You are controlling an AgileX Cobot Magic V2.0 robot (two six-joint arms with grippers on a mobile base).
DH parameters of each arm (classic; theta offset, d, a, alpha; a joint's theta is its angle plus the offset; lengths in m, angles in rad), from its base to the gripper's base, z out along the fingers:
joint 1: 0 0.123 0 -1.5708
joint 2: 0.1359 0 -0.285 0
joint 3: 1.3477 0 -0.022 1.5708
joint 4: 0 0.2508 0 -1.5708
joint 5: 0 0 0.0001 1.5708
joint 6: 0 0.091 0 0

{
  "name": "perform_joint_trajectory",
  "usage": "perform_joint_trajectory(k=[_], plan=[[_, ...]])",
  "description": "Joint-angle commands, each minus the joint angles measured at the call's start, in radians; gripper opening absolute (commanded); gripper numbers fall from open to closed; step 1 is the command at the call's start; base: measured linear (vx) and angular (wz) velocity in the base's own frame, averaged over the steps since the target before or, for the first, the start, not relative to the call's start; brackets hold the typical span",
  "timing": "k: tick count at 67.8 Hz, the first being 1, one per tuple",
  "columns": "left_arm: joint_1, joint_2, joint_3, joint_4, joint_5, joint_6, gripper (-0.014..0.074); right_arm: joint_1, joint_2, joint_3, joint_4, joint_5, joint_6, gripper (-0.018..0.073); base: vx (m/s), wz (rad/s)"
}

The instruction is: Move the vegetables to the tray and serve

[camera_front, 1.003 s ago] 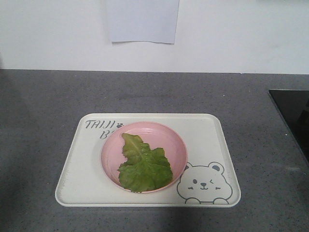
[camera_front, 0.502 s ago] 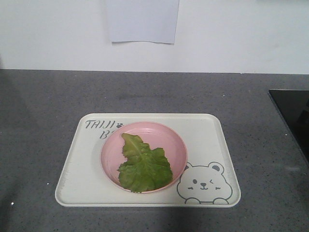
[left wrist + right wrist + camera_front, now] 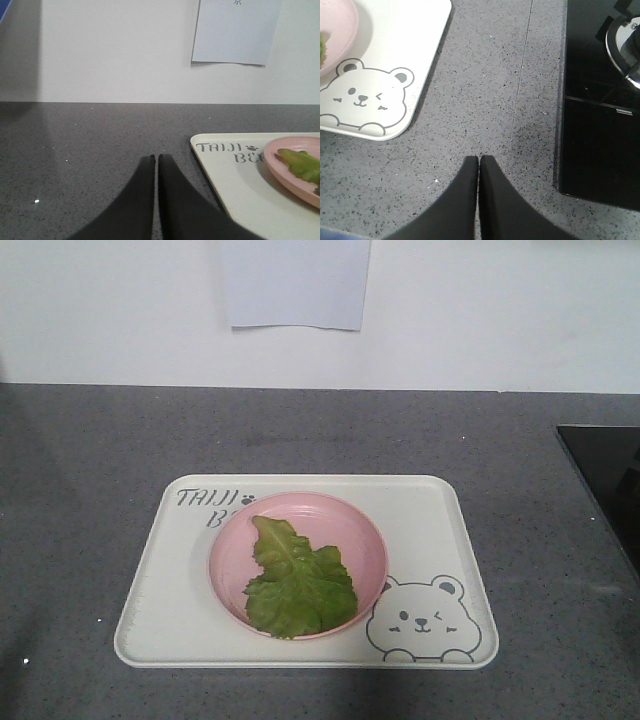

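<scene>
Grey speckled stone makes up the counter (image 3: 90, 490), which runs back to a plain white wall with a pale sheet of paper (image 3: 296, 284) stuck on it at 12 o'clock.

From the left wrist view, the left gripper (image 3: 155, 159) has its two dark fingers pressed together, holding nothing, low over bare counter. At its 2 o'clock lies the corner of the tray (image 3: 225, 175), apart from the fingertips. From the right wrist view, the right gripper (image 3: 479, 160) is likewise closed and empty, over the counter. At its 10 o'clock sits the tray's near corner with the winking bear drawing (image 3: 364, 95), and at 2 o'clock a black glass hob (image 3: 600, 120) carries a metal burner ring (image 3: 625, 47) at the picture's edge.

Seen from the front, neither gripper shows. The cream-white tray (image 3: 440, 530) lies flat in the middle of the counter, with grey lettering at its 10 o'clock corner and the bear at 4 o'clock. A round pink plate (image 3: 355, 530) stands on the tray, slightly toward 9 o'clock of its centre, covering part of the lettering. The vegetables (image 3: 296, 582), one crinkled green lettuce leaf, lie flat inside the plate, narrow end toward 12 o'clock and broad frilled end at the plate's 6 o'clock rim. The leaf rests on the plate, not on the tray's own surface.
</scene>
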Motion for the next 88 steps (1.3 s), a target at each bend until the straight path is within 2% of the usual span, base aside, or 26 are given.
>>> perform_joint_trajectory(k=[1, 6, 18, 38, 51, 88], plan=[[-0.002, -0.015, 0.028, 0.024, -0.083, 0.004, -0.0006, -0.001, 0.007, -0.026, -0.001, -0.054, 0.002, -0.0010, 0.00, 0.00], [-0.002, -0.015, 0.028, 0.022, -0.083, 0.004, -0.0006, -0.001, 0.007, -0.026, -0.001, -0.054, 0.002, -0.0010, 0.00, 0.00], [-0.002, -0.015, 0.028, -0.036, -0.082, 0.023, -0.0006, -0.001, 0.007, -0.026, -0.001, -0.054, 0.002, -0.0010, 0.00, 0.00], [0.001, -0.015, 0.028, -0.036, -0.085, 0.041, -0.0006, -0.001, 0.007, -0.026, -0.001, -0.054, 0.002, -0.0010, 0.00, 0.00], [0.059, -0.015, 0.028, -0.041, -0.085, 0.037, -0.0006, -0.001, 0.007, -0.026, -0.001, -0.054, 0.002, -0.0010, 0.00, 0.00], [0.056, -0.014, 0.027, -0.038, -0.077, 0.037, -0.0006, -0.001, 0.007, -0.026, -0.001, -0.054, 0.002, -0.0010, 0.00, 0.00]])
